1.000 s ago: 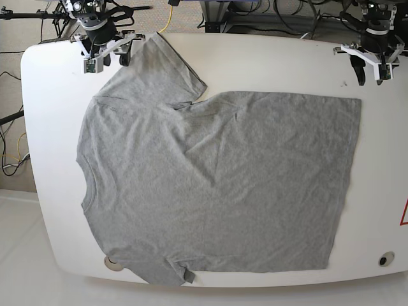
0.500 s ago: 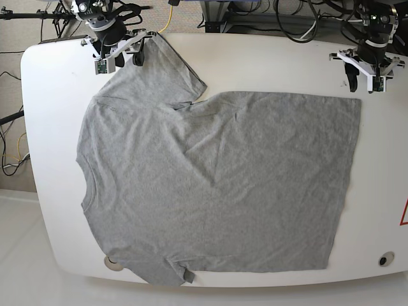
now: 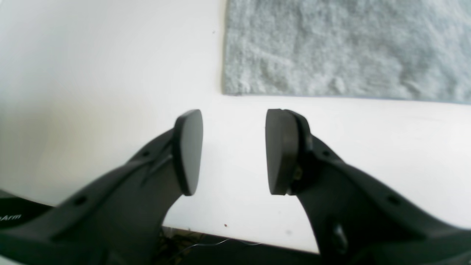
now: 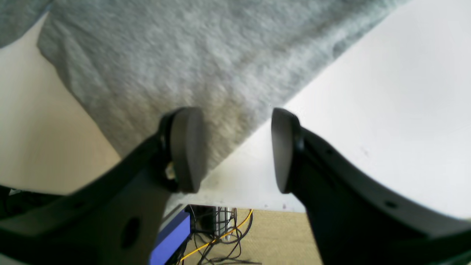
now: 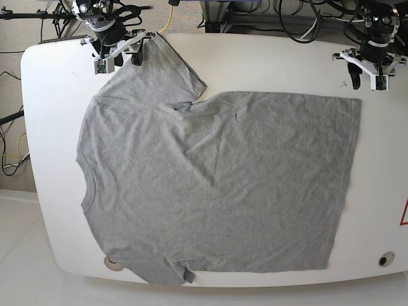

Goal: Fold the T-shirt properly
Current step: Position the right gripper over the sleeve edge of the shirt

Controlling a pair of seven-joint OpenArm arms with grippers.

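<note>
The heather-grey T-shirt [image 5: 217, 185] lies flat and plain side up on the white table [image 5: 268, 64], neck to the left and hem to the right. One sleeve [image 5: 162, 67] points to the back left. My right gripper [image 5: 123, 58] stands open at that sleeve's end; in the right wrist view its fingers [image 4: 186, 147] straddle the sleeve's edge [image 4: 202, 55] by the table's back rim. My left gripper [image 5: 365, 81] hangs open just behind the hem's back corner [image 3: 230, 90], with bare table between its pads [image 3: 189, 151].
Cables, a yellow cord [image 4: 224, 235] and a blue box [image 4: 171, 235] lie on the floor beyond the back edge. A round hole [image 5: 384, 259] and a red triangle mark [image 5: 404, 213] sit near the table's right front.
My right gripper has moved a little right, over the sleeve's end. My left gripper has shifted slightly near the hem corner. The shirt has not moved.
</note>
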